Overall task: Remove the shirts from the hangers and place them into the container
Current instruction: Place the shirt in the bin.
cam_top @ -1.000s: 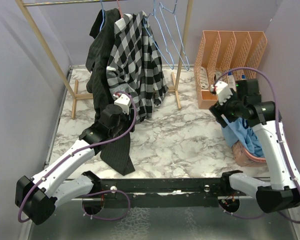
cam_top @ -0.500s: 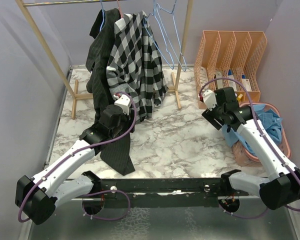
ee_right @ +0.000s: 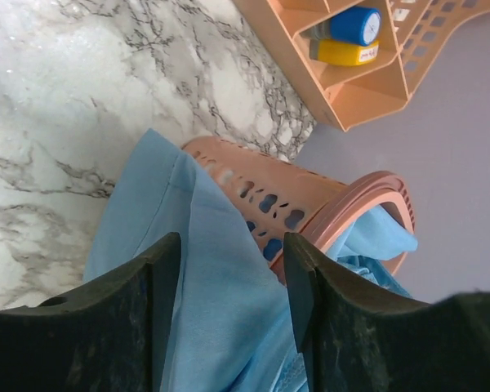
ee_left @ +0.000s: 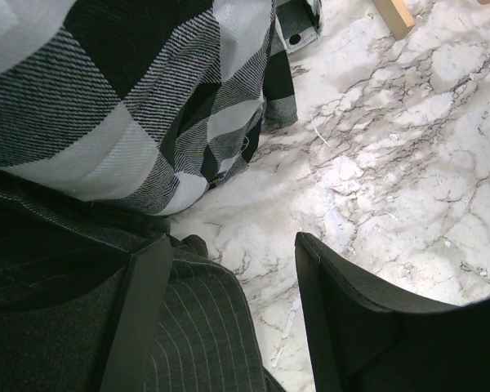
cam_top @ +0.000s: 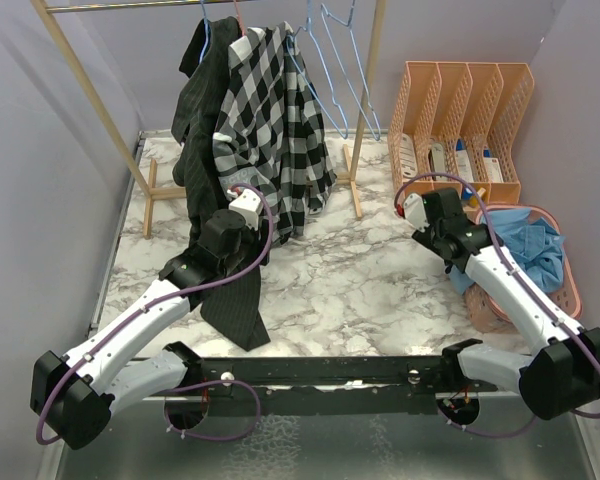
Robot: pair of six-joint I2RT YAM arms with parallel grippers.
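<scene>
Hovering open-jawed above light blue shirt (ee_right: 147, 188) spilling over container (ee_right: 310, 200) rim, likely to tuck it in: right gripper (ee_right: 229, 269). Poised, jaws apart, against hanging pinstriped shirt (ee_left: 196, 327), ready for pulling: left gripper (ee_left: 229, 253).

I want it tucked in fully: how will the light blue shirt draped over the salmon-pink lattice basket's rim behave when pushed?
Probably floppy: the light blue shirt sags in folds over the salmon-pink lattice basket and down its wall. A push would likely bunch it, not slide it whole. It looks thin and light, so it should lift easily.
</scene>
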